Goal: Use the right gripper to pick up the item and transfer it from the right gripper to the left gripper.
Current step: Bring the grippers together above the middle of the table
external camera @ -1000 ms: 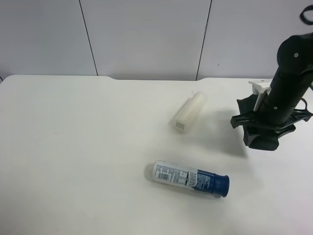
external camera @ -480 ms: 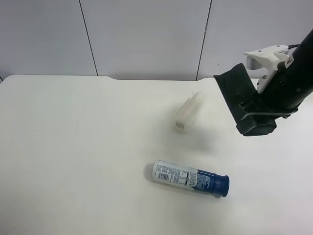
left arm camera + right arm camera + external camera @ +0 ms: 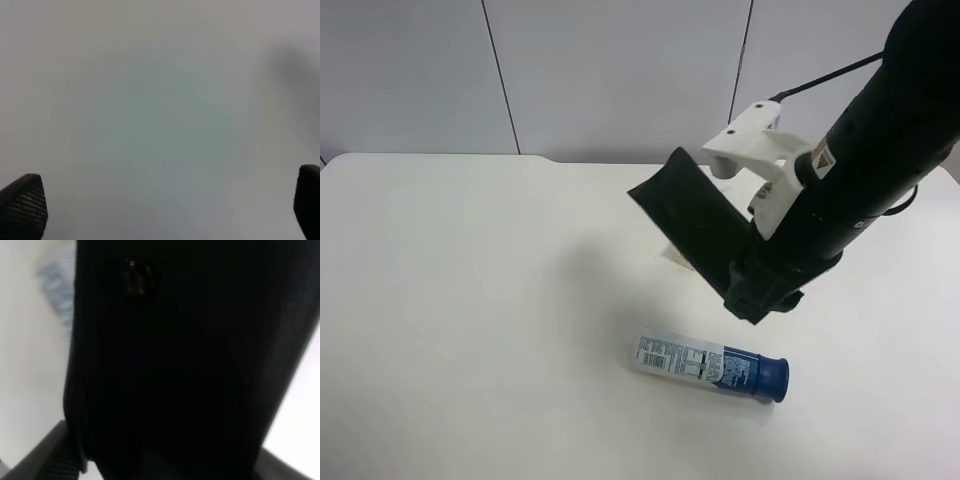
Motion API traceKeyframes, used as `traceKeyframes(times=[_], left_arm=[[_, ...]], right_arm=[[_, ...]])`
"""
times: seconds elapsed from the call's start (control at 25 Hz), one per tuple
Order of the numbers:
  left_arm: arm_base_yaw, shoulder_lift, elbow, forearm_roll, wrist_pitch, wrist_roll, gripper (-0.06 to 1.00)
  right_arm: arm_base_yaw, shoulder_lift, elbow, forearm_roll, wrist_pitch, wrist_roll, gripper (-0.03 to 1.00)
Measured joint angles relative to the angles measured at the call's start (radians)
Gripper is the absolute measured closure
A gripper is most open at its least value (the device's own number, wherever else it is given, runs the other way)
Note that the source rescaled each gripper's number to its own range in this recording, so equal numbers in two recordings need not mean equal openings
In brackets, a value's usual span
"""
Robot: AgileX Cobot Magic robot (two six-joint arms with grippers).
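One black wedge-shaped glasses case (image 3: 695, 225) is being gripped by the right claw (image 3: 752, 285).
Left claw (image 3: 165, 210) being held wide; one bottle (image 3: 710, 365) on the desk (image 3: 470, 300).

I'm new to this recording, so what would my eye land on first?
The right gripper holds the dark glasses case aloft and tilted over the white table. Nearer the camera, a white bottle with a blue cap lies on its side.
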Motion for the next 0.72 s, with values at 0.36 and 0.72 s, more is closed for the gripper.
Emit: traceKeyframes(times=[0.36, 0.72], left_arm=[[-0.026, 0.18, 0.0, -0.054, -0.002, 0.048, -0.06], [-0.099, 0.265, -0.001, -0.204, -0.005, 0.084, -0.06]], right_arm=[[0.176, 0.0, 0.0, 0.007, -0.005, -0.107, 0.69], [0.279, 0.0, 0.0, 0.003, -0.025, -0.18, 0.7]])
